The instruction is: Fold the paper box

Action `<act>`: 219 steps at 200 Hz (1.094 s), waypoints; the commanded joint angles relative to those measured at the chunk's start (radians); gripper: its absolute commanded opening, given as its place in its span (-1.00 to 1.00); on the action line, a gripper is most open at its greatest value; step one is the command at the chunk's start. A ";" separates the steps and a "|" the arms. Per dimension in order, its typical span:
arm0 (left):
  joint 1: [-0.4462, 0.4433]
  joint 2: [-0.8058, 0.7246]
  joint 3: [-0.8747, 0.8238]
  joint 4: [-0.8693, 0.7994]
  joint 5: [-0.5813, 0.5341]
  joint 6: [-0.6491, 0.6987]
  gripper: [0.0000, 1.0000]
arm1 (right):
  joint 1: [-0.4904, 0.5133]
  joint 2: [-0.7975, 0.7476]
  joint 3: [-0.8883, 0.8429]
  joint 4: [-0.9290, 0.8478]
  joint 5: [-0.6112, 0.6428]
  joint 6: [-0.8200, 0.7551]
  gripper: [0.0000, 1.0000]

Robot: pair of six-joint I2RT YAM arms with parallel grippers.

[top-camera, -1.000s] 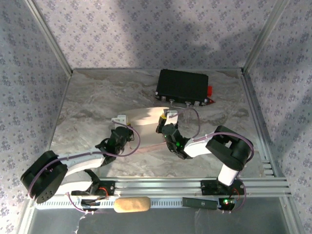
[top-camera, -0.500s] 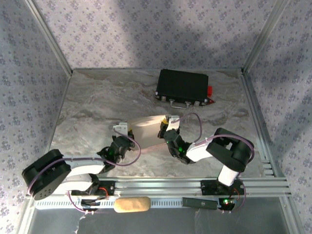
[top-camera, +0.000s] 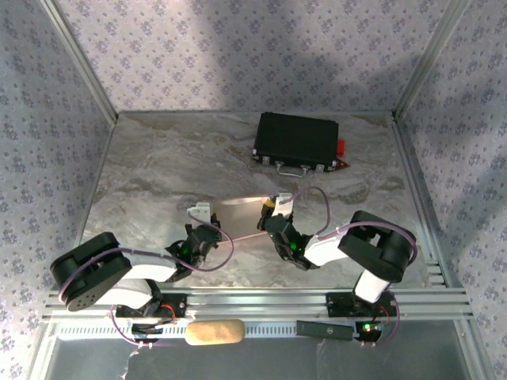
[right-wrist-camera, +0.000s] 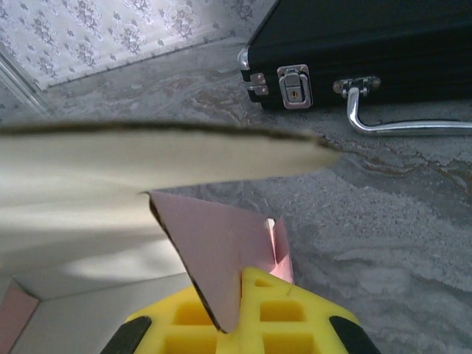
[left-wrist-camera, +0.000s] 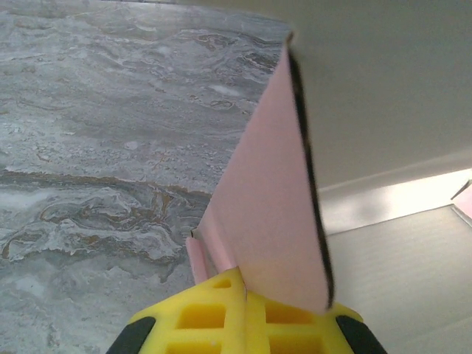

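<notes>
The paper box [top-camera: 240, 212] lies on the table [top-camera: 158, 158], well short of the black case [top-camera: 297, 141]. Left gripper [left-wrist-camera: 243, 291] and right gripper [right-wrist-camera: 247, 291] each clamp a pink flap. The card appears thin, light and easily creased, so it is best gripped near the fold lines.

We log both arms drawn back toward the near table edge. The left gripper [top-camera: 203, 212], pinching the left side of the thin pink card paper box [top-camera: 238, 215], now sits nearer its base and slightly right. The right gripper [top-camera: 275, 204], pinching the right side, comes nearer too. The box's far edge moves closer and it looks shorter front to back. The left arm's black elbow joint [top-camera: 85, 275] shifts right.
</notes>
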 commanded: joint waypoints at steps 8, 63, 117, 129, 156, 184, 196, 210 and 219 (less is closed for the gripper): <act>-0.031 0.006 -0.003 -0.015 0.048 -0.023 -1.00 | 0.024 -0.035 -0.044 -0.159 -0.022 0.086 -0.87; -0.062 -0.010 0.010 -0.077 -0.004 -0.011 -1.00 | 0.052 -0.240 -0.034 -0.449 -0.028 0.221 -0.29; -0.085 0.043 0.031 -0.072 -0.040 -0.007 -1.00 | 0.102 -0.483 -0.085 -0.628 -0.089 0.403 -0.05; -0.090 0.050 0.035 -0.072 -0.044 -0.007 -1.00 | 0.122 -0.563 -0.087 -0.693 -0.077 0.446 -0.05; -0.095 0.057 0.041 -0.071 -0.052 -0.005 -1.00 | 0.146 -0.749 -0.049 -0.895 -0.048 0.562 -0.07; -0.097 0.053 0.041 -0.074 -0.061 -0.007 -1.00 | 0.146 -0.831 0.059 -1.113 -0.033 0.719 0.04; -0.097 0.052 0.041 -0.078 -0.065 -0.005 -1.00 | 0.139 -0.825 0.110 -1.166 -0.036 0.760 0.05; -0.098 0.047 0.041 -0.085 -0.065 -0.004 -1.00 | 0.105 -0.805 0.185 -1.226 -0.049 0.752 0.06; -0.098 0.042 0.042 -0.089 -0.068 -0.004 -1.00 | 0.059 -0.792 0.239 -1.274 -0.060 0.707 0.07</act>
